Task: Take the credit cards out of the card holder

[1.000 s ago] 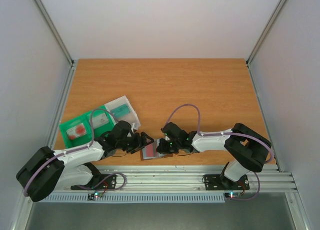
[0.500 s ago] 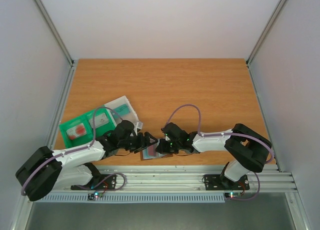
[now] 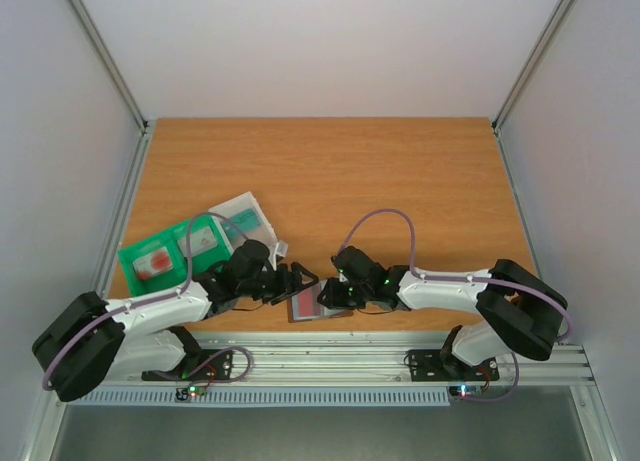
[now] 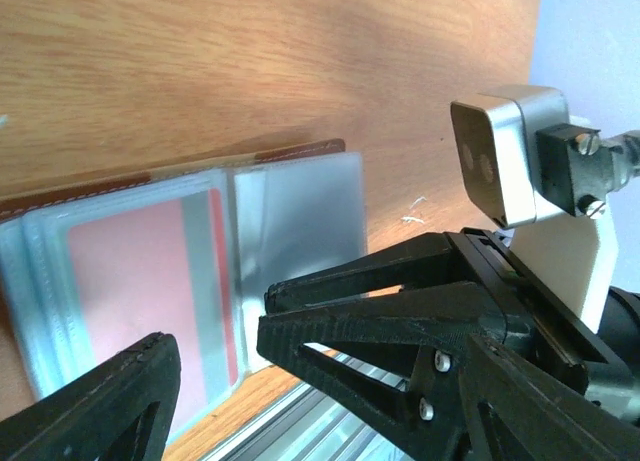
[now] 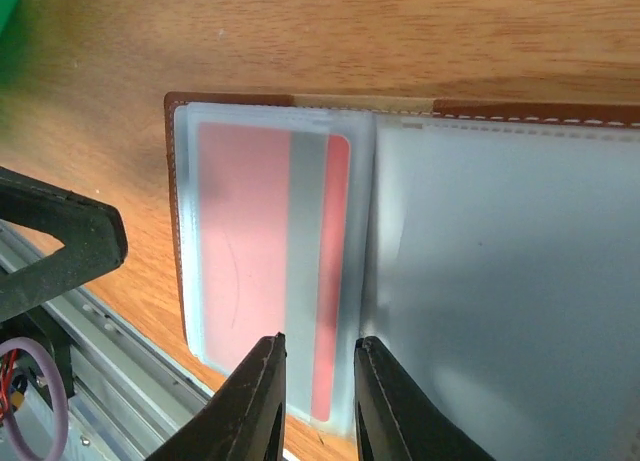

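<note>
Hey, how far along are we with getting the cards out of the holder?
Done: a red-blotched card lies on the green tray, so some appear removed. In hand: nothing is gripped. The card holder lies open, the right gripper is poised over a red card in one sleeve with jaws slightly apart, and the left gripper is open alongside. Left: pulling that red card out. The facing sleeve looks empty.

White arms (image 3: 160,306), black joints (image 3: 75,346), seemingly lilac cables (image 3: 385,213).

- card holder (image 3: 318,307) lay open on table (image 3: 400,171), nr front edge, btwn my pincers
- L pincer (image 3: 303,281) just left of it; R pincer (image 5: 318,353) over its fold
- card (image 5: 250,271) in left pocket
- tray (image 3: 160,256) & box (image 3: 245,219) behind-left
</note>
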Motion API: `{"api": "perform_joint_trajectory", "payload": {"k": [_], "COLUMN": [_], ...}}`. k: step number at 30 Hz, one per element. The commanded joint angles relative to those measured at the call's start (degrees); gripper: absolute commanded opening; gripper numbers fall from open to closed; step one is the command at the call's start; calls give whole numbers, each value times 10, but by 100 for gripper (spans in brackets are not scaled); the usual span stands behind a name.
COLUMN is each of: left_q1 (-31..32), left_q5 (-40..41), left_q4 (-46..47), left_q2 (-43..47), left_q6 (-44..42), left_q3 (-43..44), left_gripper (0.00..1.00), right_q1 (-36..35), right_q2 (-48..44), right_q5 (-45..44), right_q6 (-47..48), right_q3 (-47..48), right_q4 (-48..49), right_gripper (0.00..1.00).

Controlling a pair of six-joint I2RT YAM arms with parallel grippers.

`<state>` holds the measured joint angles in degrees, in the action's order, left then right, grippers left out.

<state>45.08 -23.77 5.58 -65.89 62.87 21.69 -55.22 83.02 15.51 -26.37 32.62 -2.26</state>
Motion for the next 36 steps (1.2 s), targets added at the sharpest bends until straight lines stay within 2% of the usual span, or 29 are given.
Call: {"api": "perform_joint_trajectory", "payload": {"k": [1, 4, 7, 20, 28, 36], "left_q1": [4, 5, 9, 9, 10, 9], "left_q5": [-6, -22, -20, 58, 63, 59], "left_q4": [86, 137, 148, 22, 14, 18], "left_q2": [-22, -53, -61, 20, 17, -1], "left_q6": [11, 24, 31, 13, 7, -6], "left_q3": [-6, -11, -12, -18, -19, -13], "left_gripper": [77, 77, 77, 78, 81, 83], "right_q1": [-3, -3, -3, -3, -3, -3], "right_q2": [-12, -4, 4, 47, 57, 73], "right_q5": [-20, -18, -11, 13, -7, -7], "right_q6": [-2, -2, -1, -6, -3, -7], "right_q3": [-5, -5, -3, 3, 7, 5], "right_q4": [-19, -15, -9, 13, -24, -18], "right_gripper": [22, 19, 18, 15, 5, 4]}}
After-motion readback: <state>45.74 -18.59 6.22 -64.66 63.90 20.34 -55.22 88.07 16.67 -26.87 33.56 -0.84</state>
